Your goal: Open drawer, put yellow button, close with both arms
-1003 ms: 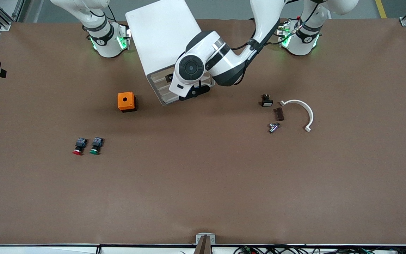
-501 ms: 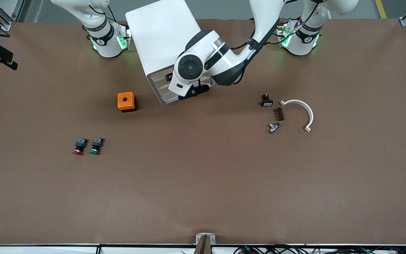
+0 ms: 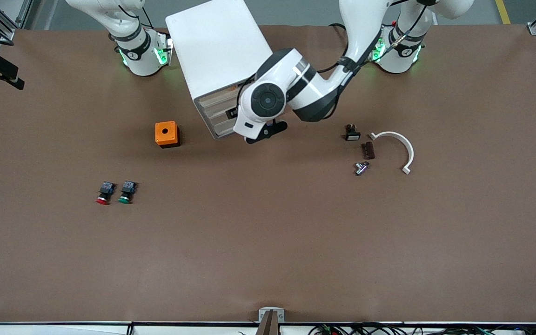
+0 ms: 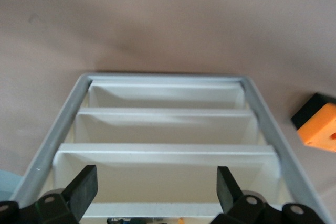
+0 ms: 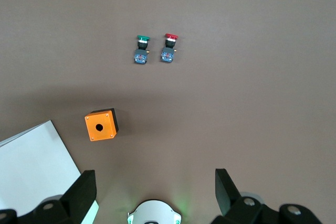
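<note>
Four drawer fronts stack up the face of the white cabinet [image 3: 212, 46], and you have the left gripper [image 4: 157, 182] right in front of them, its fingers spread wide and holding nothing. The drawer [image 3: 219, 96], the uppermost one, sits just under that claw. From your left wrist view you cannot tell what lies inside it. A sliver of blue and orange shows at its edge, which may be the yellow button [image 4: 179, 220], though that is not certain.

Your right gripper [image 5: 155, 182] waits high over the right arm's end of the table, also spread wide and empty.

Beside the cabinet, toward the right arm's end, stands an orange box [image 3: 166, 134] with a round hole in its top. Nearer the front camera lie the red button [image 3: 103, 191] and the green button [image 3: 127, 191], side by side on the table.
</note>
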Robot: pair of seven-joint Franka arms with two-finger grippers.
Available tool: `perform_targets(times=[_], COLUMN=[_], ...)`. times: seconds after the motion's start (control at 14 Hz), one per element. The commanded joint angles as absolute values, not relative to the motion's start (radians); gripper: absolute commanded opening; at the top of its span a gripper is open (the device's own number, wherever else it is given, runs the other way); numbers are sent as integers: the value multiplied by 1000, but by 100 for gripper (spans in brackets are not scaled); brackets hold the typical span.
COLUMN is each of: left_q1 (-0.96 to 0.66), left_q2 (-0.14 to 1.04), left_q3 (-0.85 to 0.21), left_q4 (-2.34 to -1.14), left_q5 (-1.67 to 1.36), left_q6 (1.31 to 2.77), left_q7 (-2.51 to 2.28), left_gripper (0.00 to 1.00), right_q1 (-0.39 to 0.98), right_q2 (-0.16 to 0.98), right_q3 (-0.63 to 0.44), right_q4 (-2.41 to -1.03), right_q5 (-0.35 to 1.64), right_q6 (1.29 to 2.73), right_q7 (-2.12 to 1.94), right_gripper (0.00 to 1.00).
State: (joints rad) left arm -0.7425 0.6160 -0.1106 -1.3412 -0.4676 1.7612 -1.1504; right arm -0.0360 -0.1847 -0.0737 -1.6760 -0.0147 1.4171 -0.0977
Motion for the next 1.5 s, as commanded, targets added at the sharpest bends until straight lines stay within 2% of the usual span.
perform_targets(times=[0.0, 0.43, 0.72, 1.15, 1.43], left_q1=[-692, -582, -529, -471, -401], left_q2=[571, 549, 531, 529, 502], left_q3=[-109, -107, -109, -101, -100], left_q4=[-1359, -1359, -1359, -1348, -1325], left_q5=[-474, -468, -319, -307, -289], left_q6=[1755, 1756, 1734, 1730, 1724], left_q7=[-1155, -1154, -1155, -1152, -1021], left_gripper=[100, 100, 100, 100, 100], right_q1=[-17, -40, -32, -3, -3], right_q2=[-213, -215, -219, -219, -219], right_q3=[-83, -91, -83, -81, -80], right_q4=[-1704, -1701, -1701, -1698, -1697], right_q5=[-3, -3, -2, 20, 15], right_q6=[1422, 1422, 1430, 1446, 1453], right_q7=[-87, -88, -83, -83, -83], right_gripper=[100, 100, 100, 100, 100])
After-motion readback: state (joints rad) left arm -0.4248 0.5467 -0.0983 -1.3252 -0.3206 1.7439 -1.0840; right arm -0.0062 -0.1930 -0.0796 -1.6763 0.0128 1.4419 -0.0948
